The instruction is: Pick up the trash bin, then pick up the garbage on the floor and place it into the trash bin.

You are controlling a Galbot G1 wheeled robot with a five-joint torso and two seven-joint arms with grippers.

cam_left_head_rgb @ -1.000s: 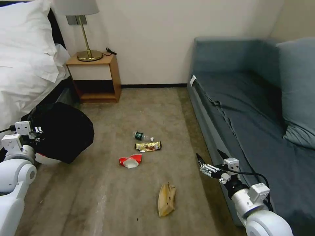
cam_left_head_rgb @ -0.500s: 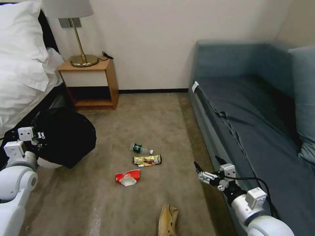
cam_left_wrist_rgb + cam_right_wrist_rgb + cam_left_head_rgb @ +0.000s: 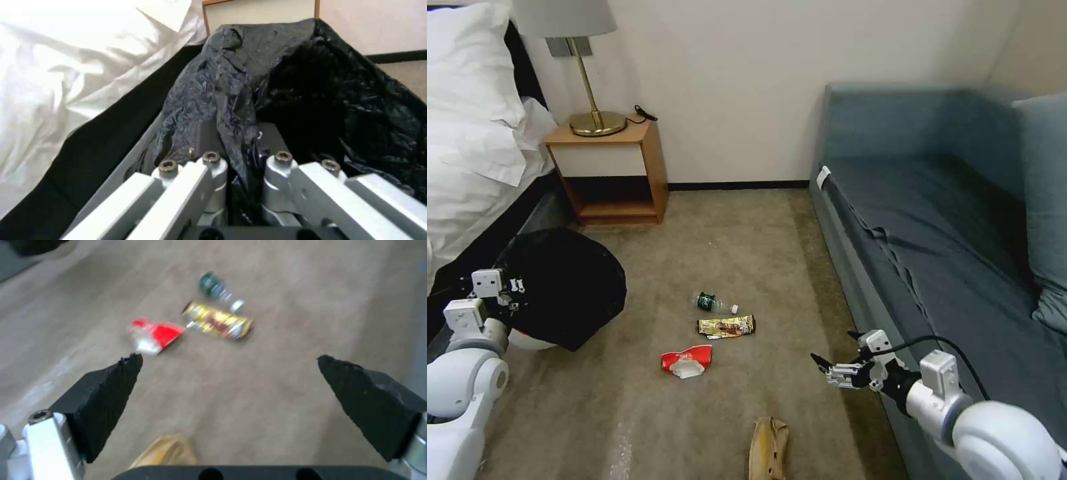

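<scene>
Left gripper (image 3: 242,166) clamped on trash bin (image 3: 564,287) rim by the bed (image 3: 474,133). Right gripper (image 3: 835,368) spread wide above carpet (image 3: 727,233); garbage (image 3: 726,326) scattered ahead, apparently untouched.

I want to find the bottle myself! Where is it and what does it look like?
Look at the carpet between the bed and the blue sofa. Four bits of litter lie there; the bottle is farthest, nearest the wall. It alone is clear, with a green label and white cap.

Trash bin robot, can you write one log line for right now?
left gripper: shut on trash bin | right gripper: open above floor | garbage: on floor
</scene>
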